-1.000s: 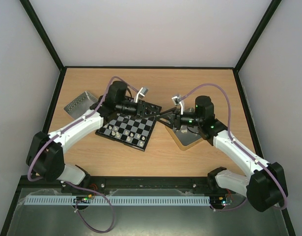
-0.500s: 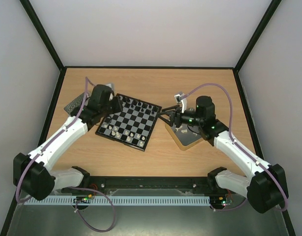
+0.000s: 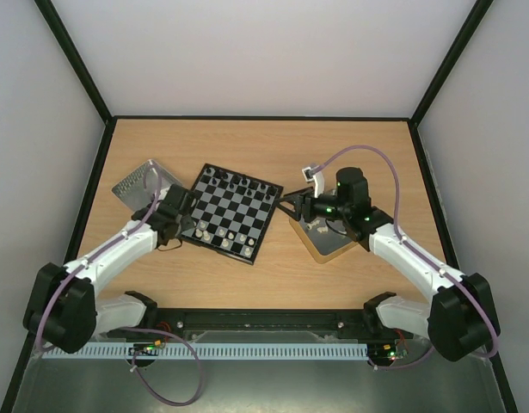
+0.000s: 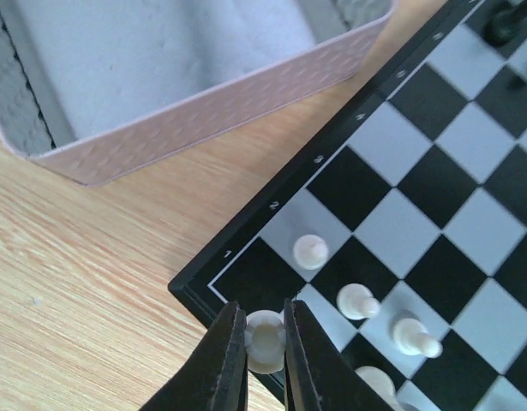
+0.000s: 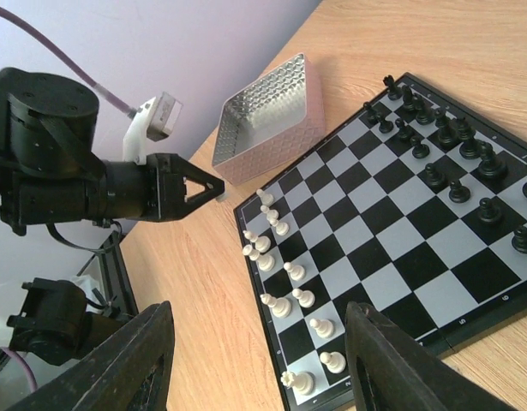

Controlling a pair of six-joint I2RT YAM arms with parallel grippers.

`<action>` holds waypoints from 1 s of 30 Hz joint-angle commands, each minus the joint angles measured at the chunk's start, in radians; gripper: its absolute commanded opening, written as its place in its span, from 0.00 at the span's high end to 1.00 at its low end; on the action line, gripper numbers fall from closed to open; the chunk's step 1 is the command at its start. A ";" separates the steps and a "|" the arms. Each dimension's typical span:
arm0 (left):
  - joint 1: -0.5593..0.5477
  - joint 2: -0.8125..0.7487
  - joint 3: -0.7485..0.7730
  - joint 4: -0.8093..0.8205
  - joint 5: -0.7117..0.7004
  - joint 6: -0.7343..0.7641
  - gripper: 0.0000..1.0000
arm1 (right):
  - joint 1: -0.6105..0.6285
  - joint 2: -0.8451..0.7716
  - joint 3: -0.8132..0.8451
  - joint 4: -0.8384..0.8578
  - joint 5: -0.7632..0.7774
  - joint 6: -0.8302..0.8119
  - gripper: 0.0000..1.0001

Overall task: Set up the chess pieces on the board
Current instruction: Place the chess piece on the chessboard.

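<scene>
Where the board (image 3: 231, 211) comes to its near-left corner, the left jaws are clenched on one white piece (image 4: 265, 341), which is held at the border by the numeral 1. Other white pieces (image 5: 280, 282) stand in two rows along that side. Black pieces (image 5: 443, 145) line the opposite side. A silver tray (image 4: 203, 103) sits on the counter (image 4: 92, 282) just beside the board. The right jaws stand released, grasping nothing, off the board's right edge.

board (image 3: 238, 211): flat, checked | white pieces (image 5: 295, 272): near rows | black pieces (image 5: 434, 175): far rows
</scene>
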 commanded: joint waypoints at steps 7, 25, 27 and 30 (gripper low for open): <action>0.035 0.096 -0.057 0.119 -0.036 -0.035 0.98 | 0.006 0.021 0.032 -0.013 0.028 0.003 0.46; 0.042 0.157 -0.128 0.248 -0.039 -0.043 0.97 | 0.006 0.027 0.034 -0.021 0.058 0.003 0.46; 0.041 0.162 -0.131 0.262 -0.030 -0.041 0.97 | 0.006 0.029 0.034 -0.021 0.062 0.003 0.46; 0.041 0.170 -0.135 0.263 -0.036 -0.046 0.96 | 0.006 0.028 0.033 -0.024 0.066 0.003 0.46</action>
